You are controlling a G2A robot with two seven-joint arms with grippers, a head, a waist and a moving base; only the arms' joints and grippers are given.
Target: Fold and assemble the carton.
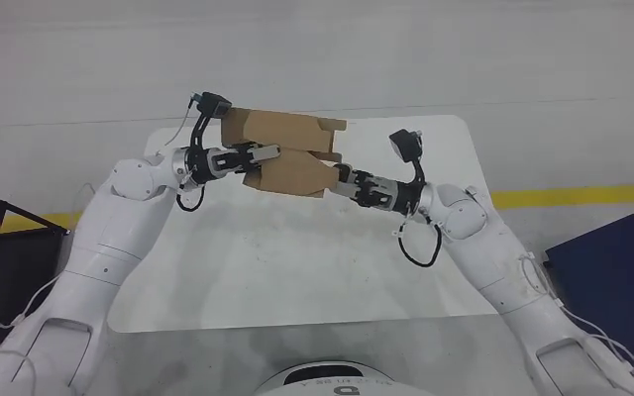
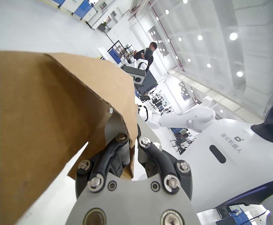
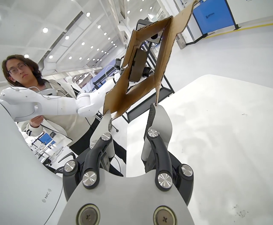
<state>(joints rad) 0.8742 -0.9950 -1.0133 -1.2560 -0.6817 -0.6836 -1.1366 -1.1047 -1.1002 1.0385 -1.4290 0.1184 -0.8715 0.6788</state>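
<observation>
Item under inspection: one brown carton [image 1: 287, 148], held in the air over the far part of the white tabletop [image 1: 297, 267], between the two arms.

Left pincer [image 1: 265, 155]: closed on the carton. The left wrist view shows one cardboard wall [image 2: 53, 106] running down between the fingers of the pincer [image 2: 131, 127], which are clamped on its edge. Judged purpose: this arm carries and steadies the piece so the other can work on it.

Right pincer [image 1: 342, 176]: standing open. In its own wrist view the fingers are parted, with bare tabletop [image 3: 213, 127] visible in the gap, and the lower edge of the carton [image 3: 136, 89] meets the tips of the pincer [image 3: 133, 110]. Whether any pressure is applied there cannot be told. Judged purpose: placed to push or catch that lower wall and square the shape.

What the views add:
- The top view gives the arrangement, one arm at each side of the carton, but shows the carton only as flat brown panels.
- The right wrist view looks straight through it: the walls form a skewed, open-ended sleeve, and a flap [image 3: 183, 19] sticks out unfolded.

Assessment: assembly is at an early stage, the body not yet squared and the ends not closed.
</observation>
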